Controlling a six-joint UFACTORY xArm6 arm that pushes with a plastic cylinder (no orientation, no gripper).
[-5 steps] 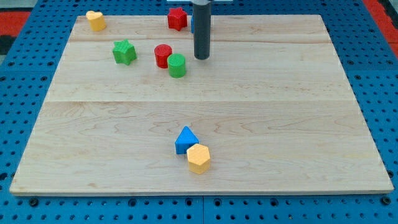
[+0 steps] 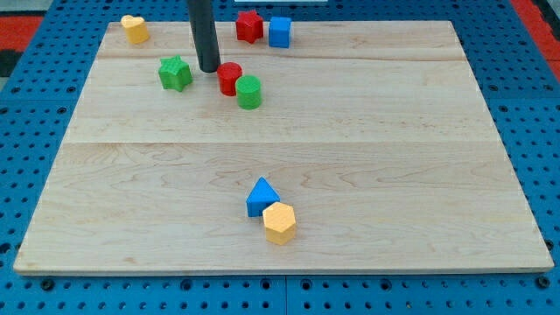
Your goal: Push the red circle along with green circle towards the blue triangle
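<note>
The red circle [image 2: 230,78] sits in the upper middle of the board, touching the green circle [image 2: 249,92] just to its lower right. The blue triangle [image 2: 261,196] lies low in the middle of the board, with a yellow hexagon [image 2: 280,222] touching its lower right. My tip [image 2: 209,69] is right beside the red circle on the view's left and slightly above it, between it and the green star [image 2: 175,73]. The rod rises out of the view's top.
A red star [image 2: 249,25] and a blue cube [image 2: 279,31] stand side by side at the view's top. A yellow heart [image 2: 134,29] is at the top left corner. The wooden board [image 2: 420,175] lies on a blue pegboard.
My tip has moved to the view's left, from the right of the two circles to the left of the red circle. The blue cube it hid now shows. No block has moved.
</note>
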